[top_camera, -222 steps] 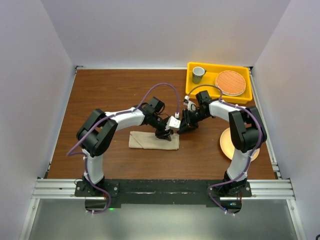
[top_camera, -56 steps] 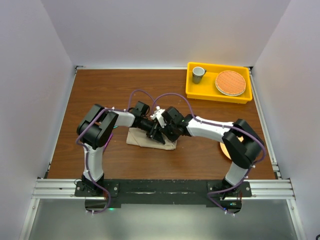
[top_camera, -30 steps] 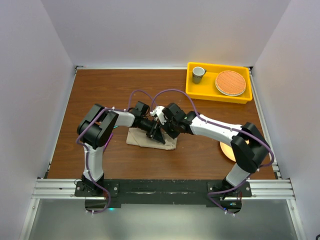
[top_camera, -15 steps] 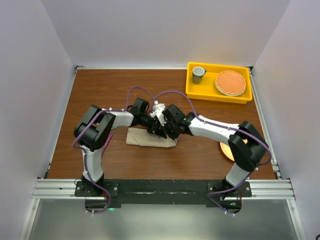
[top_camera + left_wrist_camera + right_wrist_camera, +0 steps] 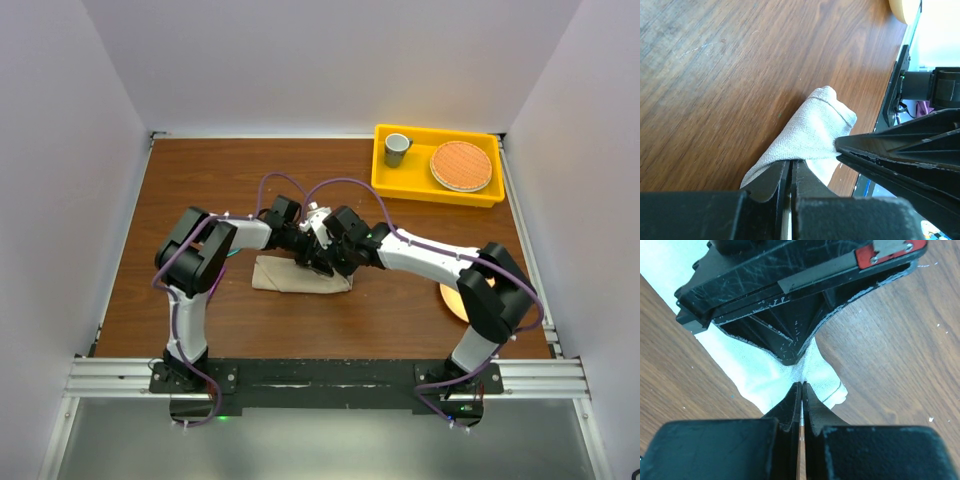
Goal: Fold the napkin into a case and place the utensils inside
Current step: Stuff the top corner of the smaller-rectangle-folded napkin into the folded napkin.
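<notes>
The beige napkin lies folded as a long strip on the brown table, just left of the middle. Both grippers meet tip to tip over its far right part. My left gripper is shut on a raised fold of the napkin, its jaws pressed together with cloth between them. My right gripper faces it and is likewise shut on the napkin, pinching the cloth just in front of the left gripper. The utensils are hidden. The cloth's right end lies right under the grippers.
A peach plate lies at the near right, partly under the right arm. At the far right stands a yellow tray with a grey cup and a round woven orange mat. White walls enclose the table.
Over the last second both grippers have shifted only slightly, staying shut on the cloth. The napkin strip has stayed in place.
</notes>
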### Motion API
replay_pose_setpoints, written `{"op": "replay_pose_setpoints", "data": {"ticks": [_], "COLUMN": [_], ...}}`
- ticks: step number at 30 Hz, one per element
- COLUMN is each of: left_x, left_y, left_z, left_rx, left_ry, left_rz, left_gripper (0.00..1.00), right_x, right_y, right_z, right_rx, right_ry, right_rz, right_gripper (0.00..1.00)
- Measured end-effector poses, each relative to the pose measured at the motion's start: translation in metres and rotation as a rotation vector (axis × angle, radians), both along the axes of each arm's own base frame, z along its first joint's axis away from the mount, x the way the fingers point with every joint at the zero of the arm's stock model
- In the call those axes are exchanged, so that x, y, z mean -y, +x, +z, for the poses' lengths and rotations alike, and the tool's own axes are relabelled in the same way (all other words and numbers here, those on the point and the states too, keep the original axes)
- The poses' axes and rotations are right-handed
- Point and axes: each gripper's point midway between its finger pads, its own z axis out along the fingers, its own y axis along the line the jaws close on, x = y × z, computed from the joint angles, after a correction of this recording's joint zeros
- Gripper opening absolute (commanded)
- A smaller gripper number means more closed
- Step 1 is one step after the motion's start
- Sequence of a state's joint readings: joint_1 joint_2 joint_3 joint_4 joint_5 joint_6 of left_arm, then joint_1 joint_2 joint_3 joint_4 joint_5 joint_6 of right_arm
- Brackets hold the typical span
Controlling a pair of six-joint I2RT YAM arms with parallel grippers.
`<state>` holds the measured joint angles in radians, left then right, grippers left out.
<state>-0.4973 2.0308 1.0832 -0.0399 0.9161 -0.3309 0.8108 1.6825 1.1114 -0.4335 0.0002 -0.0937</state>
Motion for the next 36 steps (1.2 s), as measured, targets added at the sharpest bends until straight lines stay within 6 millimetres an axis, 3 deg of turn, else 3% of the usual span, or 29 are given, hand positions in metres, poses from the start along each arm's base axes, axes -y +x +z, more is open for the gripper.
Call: {"op": "replay_pose_setpoints", "data": {"ticks": [9,19,23,28,32,36], "left_x": [0.001,0.013,0.012,0.002,-0.013,-0.03], "left_y": [0.0,0.005,0.007,0.009,0.007,0.007], "left_z": [0.002,0.021,0.02,0.018,0.04,0.049], "left_rx": [-0.018,-0.021,-0.028,-0.006,0.055,0.102], "left_ry": [-0.005,-0.067,-0.06,-0.055,-0.079,-0.075], "left_rz": [0.013,0.071,0.09,0.113,0.144,0.182], "left_gripper": [0.0,0.01,0.28,0.39,0.45,0.46], "right_x": [-0.002,0.0,0.001,0.002,0.002,-0.005], "right_y": [-0.002,-0.001,0.0,0.002,0.002,0.005], "right_z": [0.001,-0.01,-0.01,-0.013,-0.02,-0.016], "right_rx": [-0.015,-0.032,-0.027,-0.023,-0.026,-0.006], "right_ry": [0.01,-0.011,-0.013,-0.02,-0.028,-0.001], "right_rz": [-0.005,-0.013,-0.018,-0.029,-0.029,-0.025], "right_gripper": [0.0,0.0,0.0,0.0,0.0,0.0]}}
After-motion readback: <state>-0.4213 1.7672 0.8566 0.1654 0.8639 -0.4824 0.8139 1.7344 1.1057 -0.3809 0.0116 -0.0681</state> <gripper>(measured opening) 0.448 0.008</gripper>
